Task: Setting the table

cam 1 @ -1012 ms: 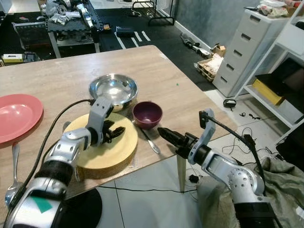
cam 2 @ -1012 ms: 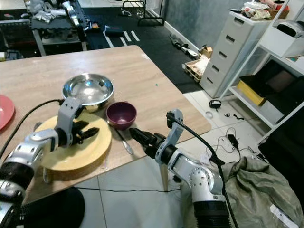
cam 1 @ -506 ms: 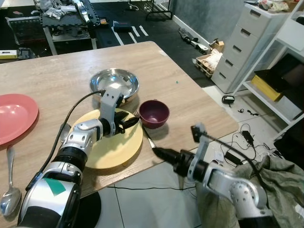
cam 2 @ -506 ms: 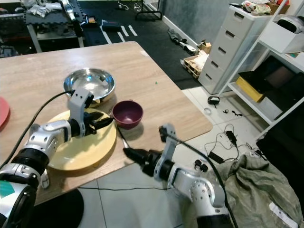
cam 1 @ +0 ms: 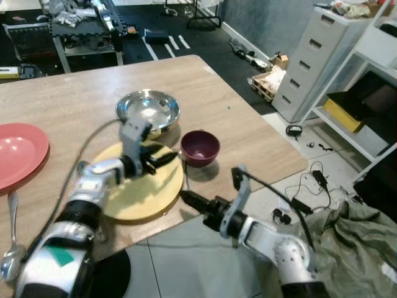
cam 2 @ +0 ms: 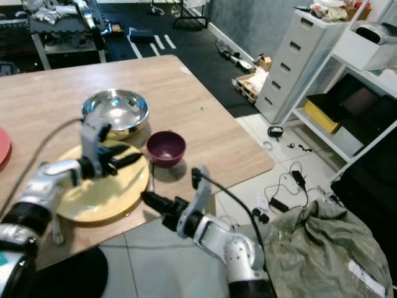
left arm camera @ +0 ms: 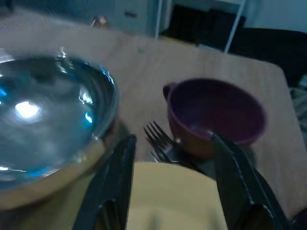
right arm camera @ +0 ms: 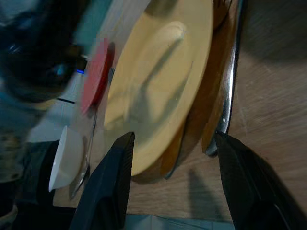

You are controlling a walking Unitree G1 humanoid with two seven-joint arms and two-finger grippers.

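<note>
Two grippers are at work at the near edge of the wooden counter (cam 1: 68,93); the left gripper (cam 1: 162,159) hovers over the far side of the yellow plate (cam 1: 139,192), fingers spread and holding nothing, aimed toward the purple bowl (cam 1: 200,146); the right gripper (cam 1: 186,197) reaches in from below the counter edge, fingers parted and empty, just beside the handle end of the fork (cam 1: 185,176).

The fork lies flat on the counter between the yellow plate and the purple bowl, partly tucked against the plate rim; its long axis runs from the near counter edge toward the steel bowl (cam 1: 148,110); the tines (left arm camera: 157,137) point away from the robot, the handle (right arm camera: 229,91) toward the edge.

Judged step: picking up the fork with the right gripper; approach along the handle axis, straddle the handle across its narrow width, and close low against the counter; keep clear of the plate rim, since a nudge could shift the plate or push the fork beneath it; lift straight before moving it.

A red plate (cam 1: 22,152) and a spoon (cam 1: 12,248) lie well apart on the robot's left.
</note>
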